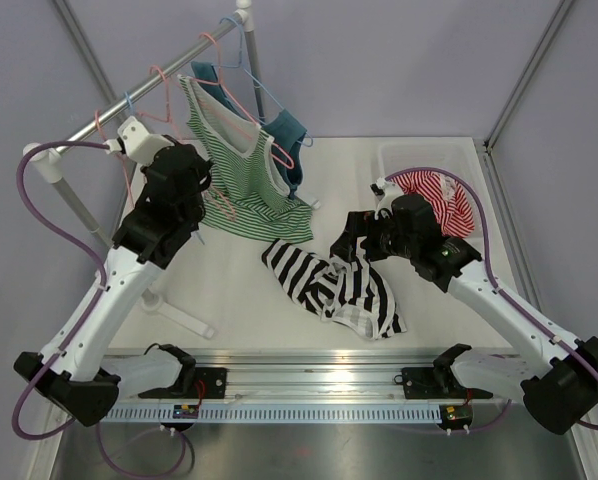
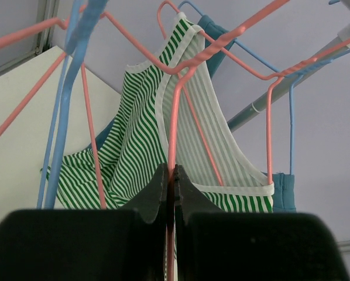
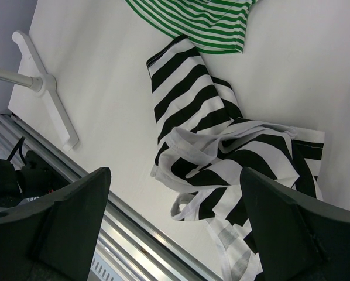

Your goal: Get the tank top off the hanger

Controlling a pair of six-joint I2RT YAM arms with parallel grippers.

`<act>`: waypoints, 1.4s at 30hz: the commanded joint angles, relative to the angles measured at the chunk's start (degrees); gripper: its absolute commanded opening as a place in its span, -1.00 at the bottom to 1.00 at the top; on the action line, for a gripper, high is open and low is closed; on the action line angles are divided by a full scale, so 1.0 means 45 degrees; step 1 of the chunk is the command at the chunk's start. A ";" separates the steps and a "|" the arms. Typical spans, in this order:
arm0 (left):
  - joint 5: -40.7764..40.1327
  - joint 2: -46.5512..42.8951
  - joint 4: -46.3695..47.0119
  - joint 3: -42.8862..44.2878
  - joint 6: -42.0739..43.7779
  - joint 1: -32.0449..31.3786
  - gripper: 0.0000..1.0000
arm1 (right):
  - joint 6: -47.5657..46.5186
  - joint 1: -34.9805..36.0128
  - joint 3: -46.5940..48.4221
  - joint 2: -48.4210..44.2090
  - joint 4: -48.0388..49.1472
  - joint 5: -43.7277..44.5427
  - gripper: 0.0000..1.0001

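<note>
White left arm and right arm, black joints, 2 purple cables, black bases

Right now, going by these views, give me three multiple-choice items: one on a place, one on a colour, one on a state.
1. Where does the black-and-white striped top lie?
A) in the bin
B) on the table
C) on the rail

2. What colour is the hanger wire in the left pincer?
A) blue
B) white
C) pink

3. How is the right pincer?
A) open, empty
B) shut on cloth
C) shut on a hanger

Key:
1 B, it lies crumpled on the white surface.
2 C, the shut pincer pinches a pink wire in front of the green striped tank top.
3 A, its jaws stand wide apart above the cloth.
</note>
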 commanded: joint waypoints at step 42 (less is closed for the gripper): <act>0.6038 -0.4870 -0.0853 -0.1326 -0.0793 0.0257 0.98 | 0.0786 0.3683 0.0717 0.8605 -0.1119 0.5549 0.80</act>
